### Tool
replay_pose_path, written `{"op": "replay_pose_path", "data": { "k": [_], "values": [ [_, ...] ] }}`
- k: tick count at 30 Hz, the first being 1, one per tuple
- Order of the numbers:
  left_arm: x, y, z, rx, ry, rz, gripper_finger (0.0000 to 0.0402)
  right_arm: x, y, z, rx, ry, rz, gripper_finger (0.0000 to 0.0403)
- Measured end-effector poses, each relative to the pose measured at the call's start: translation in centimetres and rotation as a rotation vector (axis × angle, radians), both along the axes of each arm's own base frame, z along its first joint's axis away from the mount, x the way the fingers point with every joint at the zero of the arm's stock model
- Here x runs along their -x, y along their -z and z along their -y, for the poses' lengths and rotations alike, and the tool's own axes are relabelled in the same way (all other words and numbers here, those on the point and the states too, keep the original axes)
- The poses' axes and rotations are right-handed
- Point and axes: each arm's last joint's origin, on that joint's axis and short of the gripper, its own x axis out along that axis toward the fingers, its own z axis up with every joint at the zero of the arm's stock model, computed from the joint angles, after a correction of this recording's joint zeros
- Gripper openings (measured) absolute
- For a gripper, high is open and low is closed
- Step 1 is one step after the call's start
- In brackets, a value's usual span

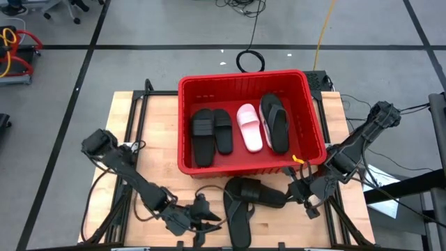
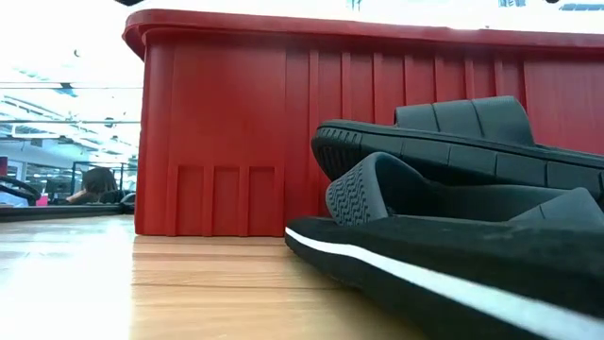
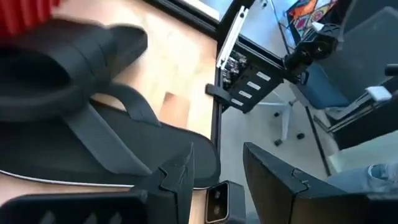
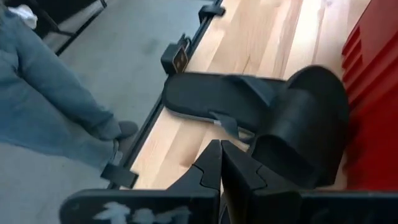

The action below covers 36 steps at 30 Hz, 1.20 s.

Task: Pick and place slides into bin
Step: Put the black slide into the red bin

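The red bin [image 1: 312, 111] holds two black slides [image 1: 209, 132], a pale pink slide [image 1: 249, 127] and a black flip-flop [image 1: 275, 122]. On the table in front of it a black wide-strap slide [image 1: 256, 192] lies with one end on a black flip-flop [image 1: 238, 219]. Both also show in the low view, the slide [image 2: 462, 142] above the flip-flop [image 2: 453, 255]. My left gripper [image 1: 209, 222] is open at the flip-flop's left edge, near its near end [image 3: 202, 155]. My right gripper [image 1: 298, 192] is shut and empty, just right of the slide [image 4: 305, 124]. My left gripper is open, with one finger [image 3: 180, 177] right at the edge of the flip-flop's near end [image 3: 199, 163] and the other finger off the sole. I cannot tell whether that finger touches it. The flip-flop lies flat on the table.
The bin's red front wall [image 2: 236, 142] stands close behind the two sandals. The table's near edge with a black rail and bracket [image 3: 227, 62] is close by. A person's jeans leg [image 4: 50, 93] shows beyond the table edge. Bare wood [image 1: 139, 118] lies left of the bin.
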Motion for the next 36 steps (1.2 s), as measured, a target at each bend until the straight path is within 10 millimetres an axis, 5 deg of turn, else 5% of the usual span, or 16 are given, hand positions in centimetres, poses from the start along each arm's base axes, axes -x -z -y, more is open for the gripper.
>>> {"op": "replay_pose_path", "data": {
  "k": [6, 17, 23, 36],
  "values": [
    [-2.2, 2.6, -0.4, 0.040, -0.086, 0.009, 0.0134, 0.6, 0.5, -0.1, 0.042, -0.022, -0.044, 0.0000],
    [-6.1, 4.5, -4.8, 0.012, -0.227, 0.035, 0.0134, 0.5, 0.9, -0.2, 0.074, -0.025, -0.073, 0.0000],
    [-6.8, 5.0, -6.6, -0.048, -0.273, 0.003, 0.0134, 0.6, 1.0, -0.1, 0.084, -0.030, -0.075, 0.0000],
    [-7.2, 6.1, -7.0, -0.164, -0.198, -0.027, 0.0134, 0.6, 1.0, -0.1, 0.100, -0.043, -0.065, 0.0000]
  ]
}}
